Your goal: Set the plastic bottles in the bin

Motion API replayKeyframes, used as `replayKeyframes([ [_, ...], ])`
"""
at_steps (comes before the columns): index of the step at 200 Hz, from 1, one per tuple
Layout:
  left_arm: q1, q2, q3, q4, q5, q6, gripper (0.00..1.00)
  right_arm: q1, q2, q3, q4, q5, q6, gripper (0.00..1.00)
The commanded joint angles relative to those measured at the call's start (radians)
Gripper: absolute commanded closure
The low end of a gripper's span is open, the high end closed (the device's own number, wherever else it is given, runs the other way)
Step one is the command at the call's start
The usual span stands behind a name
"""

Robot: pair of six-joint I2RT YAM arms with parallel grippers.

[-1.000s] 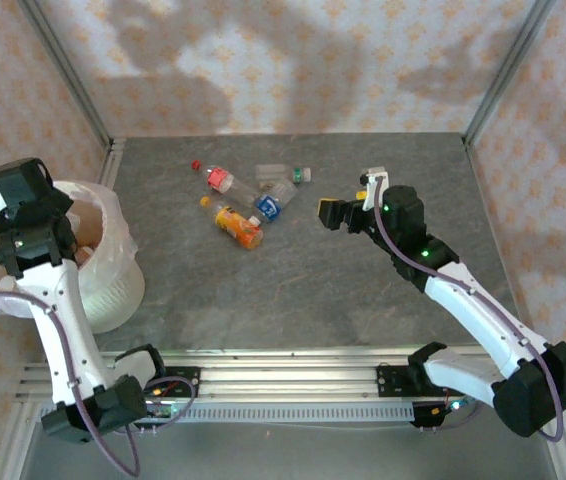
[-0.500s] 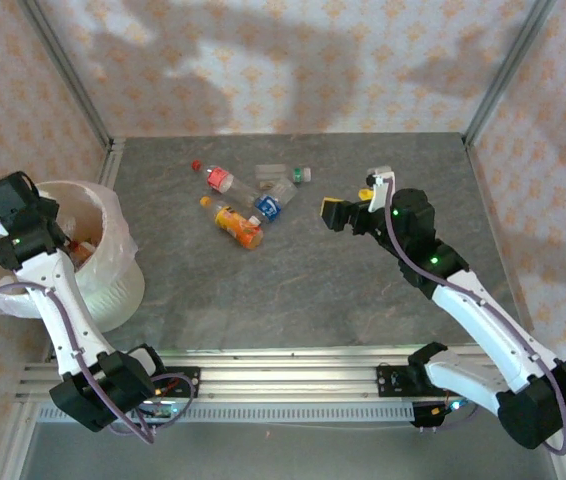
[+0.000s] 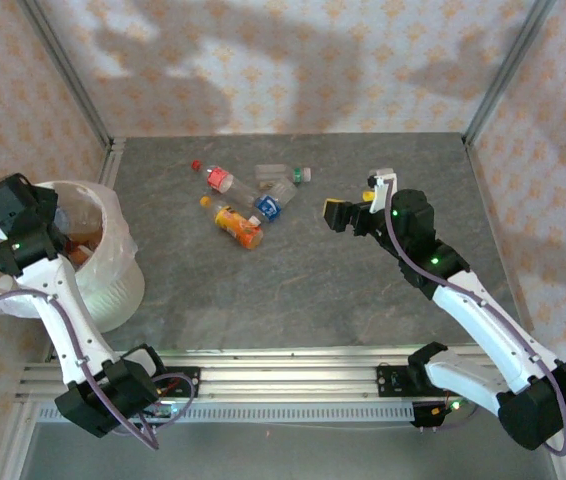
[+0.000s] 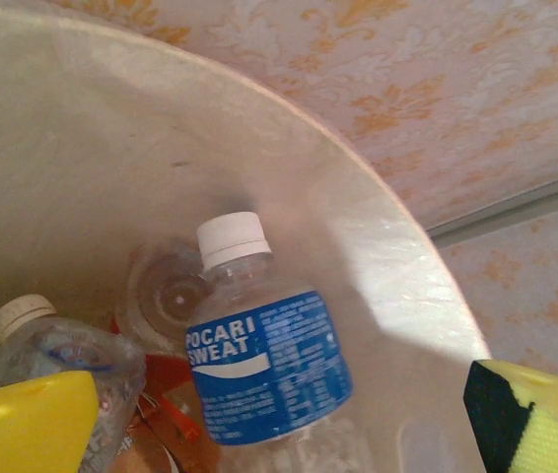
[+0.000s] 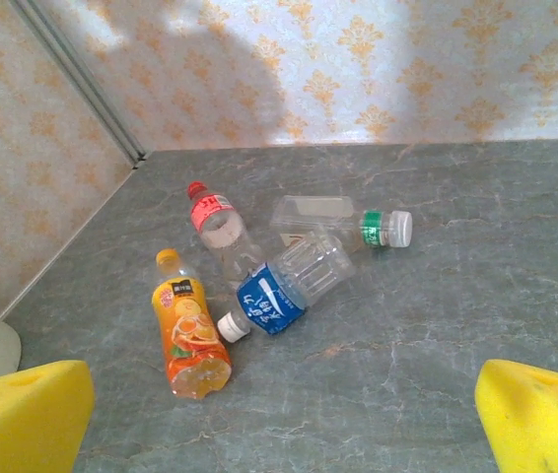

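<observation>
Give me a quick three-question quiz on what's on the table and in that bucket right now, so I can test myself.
1. True or false: the right gripper is open and holds nothing.
2. How many bottles lie on the table? A) two B) four C) seven
3. Fill the gap: the Pocari Sweat bottle below the open left gripper lies inside the ___.

Key: 1. True. 2. B. 3. bin.
</observation>
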Motion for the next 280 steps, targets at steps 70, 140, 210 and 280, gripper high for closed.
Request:
replayKeyframes([
  [70, -0.154, -0.135, 0.047, 0.038, 0.191, -0.107, 0.0, 0.003, 0.073, 0.045, -0.021, 0.083, 0.074, 0.01],
  [140, -0.789, -0.039, 0.147, 0.066, -0.067, -0.055, 0.0, 0.002, 0.082, 0.053, -0.029, 0.156, 0.139, 0.01],
  [210, -1.231, 0.313, 0.37, -0.009, -0.259, 0.087, 0.0, -0.004, 0.009, 0.002, -0.065, 0.254, 0.183, 0.01],
  [280, -1.236, 0.612, 0.47, -0.085, -0.142, 0.152, 0.0, -0.005, -0.047, -0.024, -0.077, 0.263, 0.173, 0.01],
])
